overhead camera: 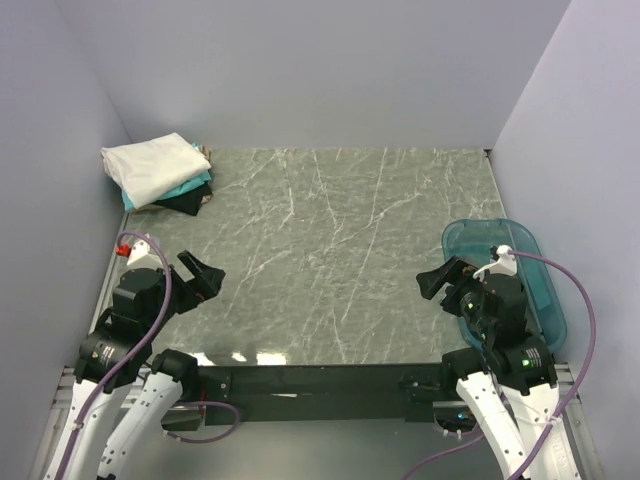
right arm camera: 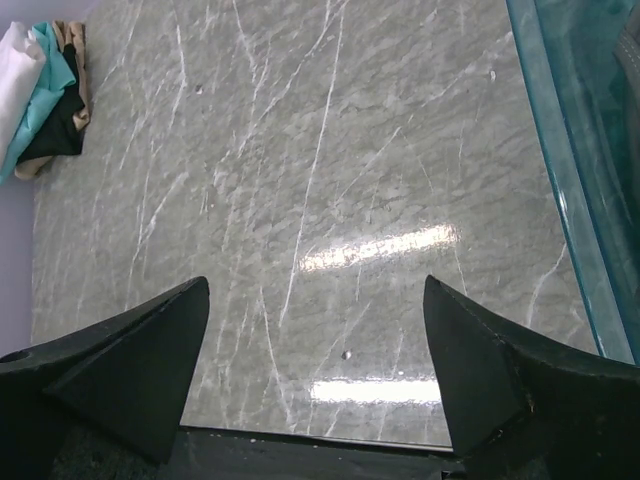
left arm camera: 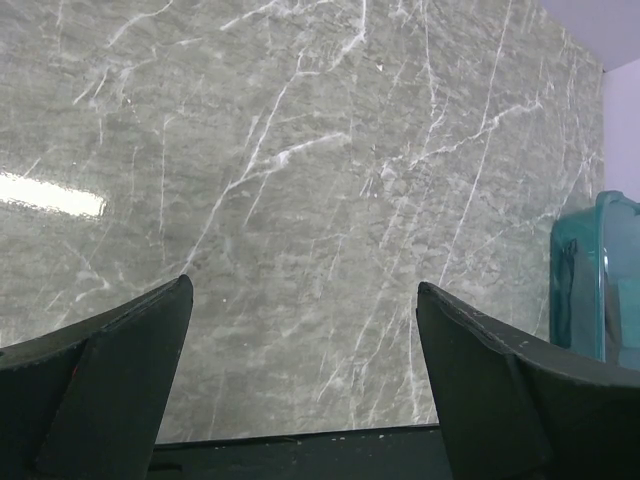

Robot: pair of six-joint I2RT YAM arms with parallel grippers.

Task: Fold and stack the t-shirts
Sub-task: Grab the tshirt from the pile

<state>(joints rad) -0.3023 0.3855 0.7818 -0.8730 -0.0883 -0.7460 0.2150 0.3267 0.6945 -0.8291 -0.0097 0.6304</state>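
The left tool [overhead camera: 203, 276] and right tool [overhead camera: 437, 279] hung over the surface [overhead camera: 320, 250], jaws wide apart, gripping nothing. Folded t-shirts [overhead camera: 158, 172] lay stacked in the far-left corner, white on top.

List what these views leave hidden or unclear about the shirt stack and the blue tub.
- Tub contents: in the top view the right arm covers much of it, and both wrist views cut it off at the right edge.
- Shirt stack: the white shirt on top hides the layers below, so the count is unclear. The right wrist view cuts the stack off at the left edge.
- Fold quality: too small to judge in the top view.
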